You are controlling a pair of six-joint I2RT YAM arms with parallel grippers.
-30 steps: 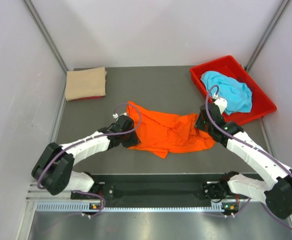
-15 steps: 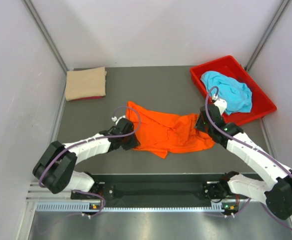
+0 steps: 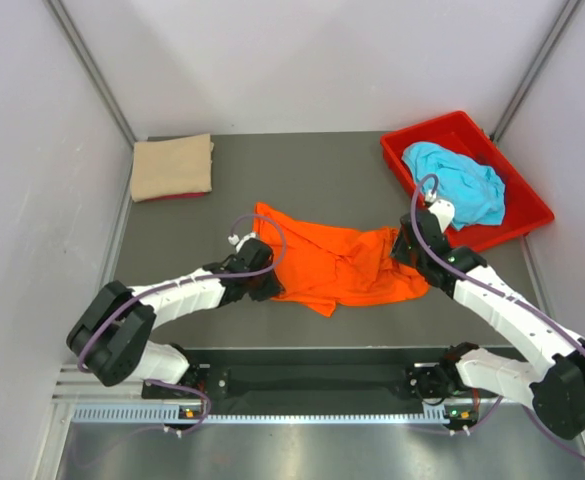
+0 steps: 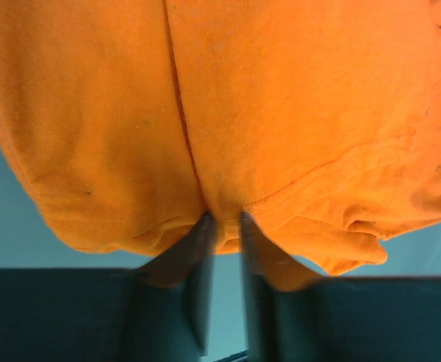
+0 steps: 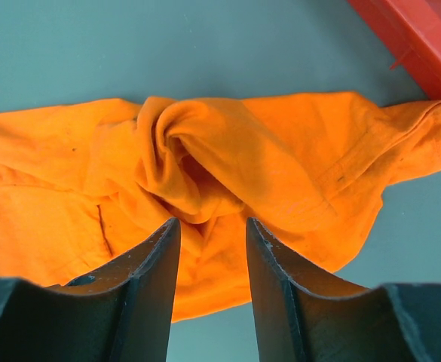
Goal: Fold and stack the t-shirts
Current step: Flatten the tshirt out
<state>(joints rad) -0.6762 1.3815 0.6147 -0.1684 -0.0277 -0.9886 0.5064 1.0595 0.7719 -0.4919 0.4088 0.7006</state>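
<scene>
Grey desk (image 3: pixel 322 180): orange shirt (image 3: pixel 337 265) edge nipped in narrow left jaws. Right jaws half-spread, hovering above its bunched fold. Left arm has crept nearer; shirt unmoved.

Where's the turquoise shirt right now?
Top view: the turquoise shirt lies crumpled in the red bin at the table's far right corner, just beyond the right gripper.

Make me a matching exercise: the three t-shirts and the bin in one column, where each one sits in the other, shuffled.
1 orange t-shirt
2 tan t-shirt
3 turquoise t-shirt
4 red bin

A far right side of the table
B folded, far left corner
C bunched up inside the red bin
D rumpled, in the middle of the table

Pairs: 1-D, 2-B, 3-C, 4-A.
</scene>
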